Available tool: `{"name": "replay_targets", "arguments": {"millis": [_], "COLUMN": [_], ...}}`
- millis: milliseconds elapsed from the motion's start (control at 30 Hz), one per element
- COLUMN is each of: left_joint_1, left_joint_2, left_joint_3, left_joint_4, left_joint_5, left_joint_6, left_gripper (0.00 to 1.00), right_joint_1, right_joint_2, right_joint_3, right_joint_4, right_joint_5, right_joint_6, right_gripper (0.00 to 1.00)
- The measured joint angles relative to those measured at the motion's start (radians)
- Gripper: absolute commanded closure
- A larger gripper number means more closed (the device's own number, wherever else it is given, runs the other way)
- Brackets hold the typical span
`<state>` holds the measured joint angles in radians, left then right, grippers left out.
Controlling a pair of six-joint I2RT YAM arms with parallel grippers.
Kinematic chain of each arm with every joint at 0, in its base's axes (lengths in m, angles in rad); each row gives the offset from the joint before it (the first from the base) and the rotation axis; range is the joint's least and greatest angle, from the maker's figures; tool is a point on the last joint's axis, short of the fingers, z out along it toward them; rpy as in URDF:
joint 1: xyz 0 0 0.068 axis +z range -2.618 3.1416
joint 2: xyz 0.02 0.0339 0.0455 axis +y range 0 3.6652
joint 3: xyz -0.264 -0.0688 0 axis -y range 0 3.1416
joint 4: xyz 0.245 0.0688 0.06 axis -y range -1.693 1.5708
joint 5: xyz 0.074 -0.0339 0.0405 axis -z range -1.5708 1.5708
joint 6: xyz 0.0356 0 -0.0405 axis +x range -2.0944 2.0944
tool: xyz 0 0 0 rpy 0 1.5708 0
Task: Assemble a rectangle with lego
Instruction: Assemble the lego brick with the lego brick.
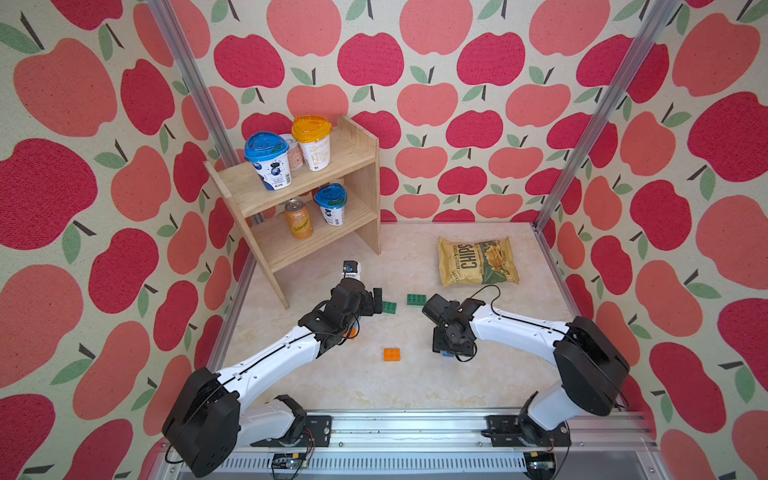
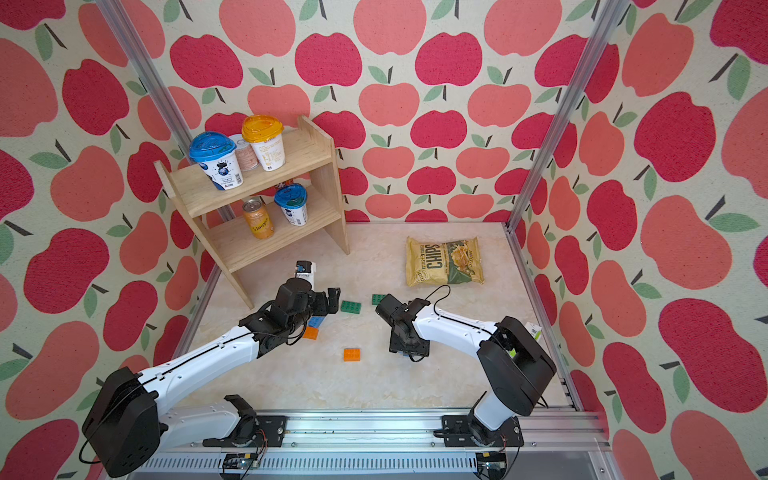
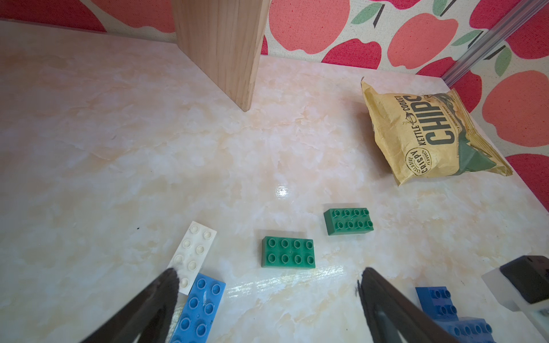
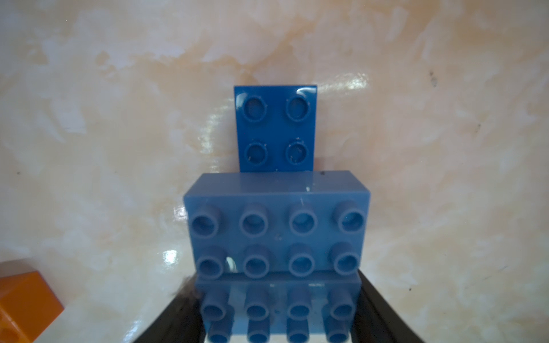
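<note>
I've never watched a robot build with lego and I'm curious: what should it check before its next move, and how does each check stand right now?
1. Left fingers open, nothing between them: ok.
2. Green brick just ahead of them lies flat, studs up, clear of its neighbours: ok.
3. Right fingers grip a blue brick by its ends: ok.
4. That brick sits flush against the second blue brick: cannot tell.
5. Chips bag and wooden shelf stand away from the bricks: ok.
6. Rectangle complete: not ok; an orange brick lies alone.
</note>
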<state>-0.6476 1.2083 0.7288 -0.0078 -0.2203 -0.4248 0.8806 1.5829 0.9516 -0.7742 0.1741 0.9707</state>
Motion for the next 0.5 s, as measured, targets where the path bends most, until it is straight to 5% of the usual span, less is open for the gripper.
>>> {"name": "replay_targets", "arguments": {"millis": [500], "left_joint_1": [0.005], "left_joint_2": [-0.004], "left_joint_3": [0.000], "left_joint_4": [-0.003], "left_joint_5": [0.000], "left_joint_6": [0.004], "left_gripper": [0.03], "right_joint_1": [-0.030], "right_joint_2": [-0.006], "right_joint_3": [-0.027], "right_joint_4": [0.032], "right_joint_5": [-0.044], "right_joint_6": [0.004], "right_gripper": [0.62]}}
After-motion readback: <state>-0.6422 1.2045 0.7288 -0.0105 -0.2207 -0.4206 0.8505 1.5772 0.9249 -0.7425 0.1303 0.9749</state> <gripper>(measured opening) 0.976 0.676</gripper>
